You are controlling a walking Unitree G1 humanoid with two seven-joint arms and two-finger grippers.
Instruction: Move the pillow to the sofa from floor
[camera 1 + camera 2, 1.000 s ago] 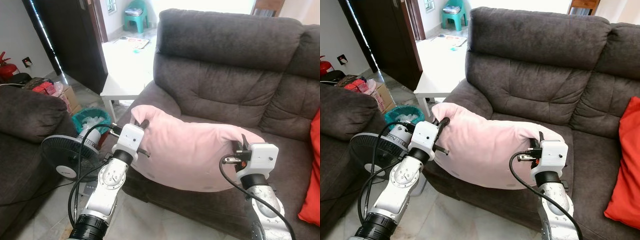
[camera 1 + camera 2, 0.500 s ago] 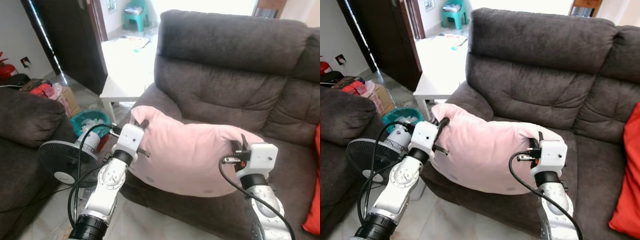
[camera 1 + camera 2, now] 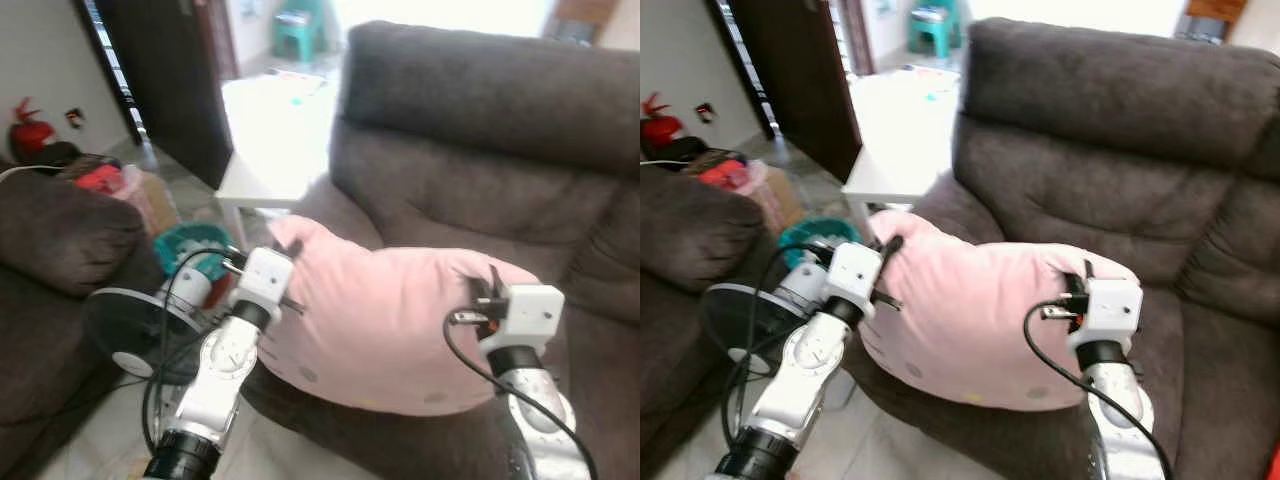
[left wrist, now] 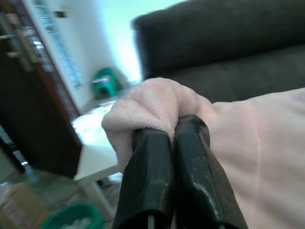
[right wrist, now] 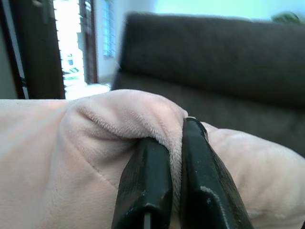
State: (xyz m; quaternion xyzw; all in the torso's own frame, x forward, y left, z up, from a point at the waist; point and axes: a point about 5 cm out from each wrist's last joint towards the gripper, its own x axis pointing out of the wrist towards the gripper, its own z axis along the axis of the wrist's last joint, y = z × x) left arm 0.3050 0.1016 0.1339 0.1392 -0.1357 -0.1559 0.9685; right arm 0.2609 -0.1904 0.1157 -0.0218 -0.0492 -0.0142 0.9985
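A big pale pink pillow (image 3: 385,320) hangs between my two arms, just over the front edge of the dark grey sofa's (image 3: 480,140) seat. My left gripper (image 3: 283,246) is shut on the pillow's left corner; the wrist view shows both black fingers (image 4: 167,157) pinching a fold of pink fabric (image 4: 157,102). At the pillow's right end my right gripper (image 3: 487,288) is shut on the other corner, its fingers (image 5: 162,176) squeezing a ridge of the cloth (image 5: 119,119).
A white side table (image 3: 272,130) stands left of the sofa. On the floor at the left are a black fan (image 3: 135,325), a teal bin (image 3: 190,245) and a cardboard box. A second dark sofa's arm (image 3: 60,230) is at the far left.
The whole picture has shifted, so the camera moved to the left and is blurred. The pillow stays held at both corners in about the same place before the sofa seat.
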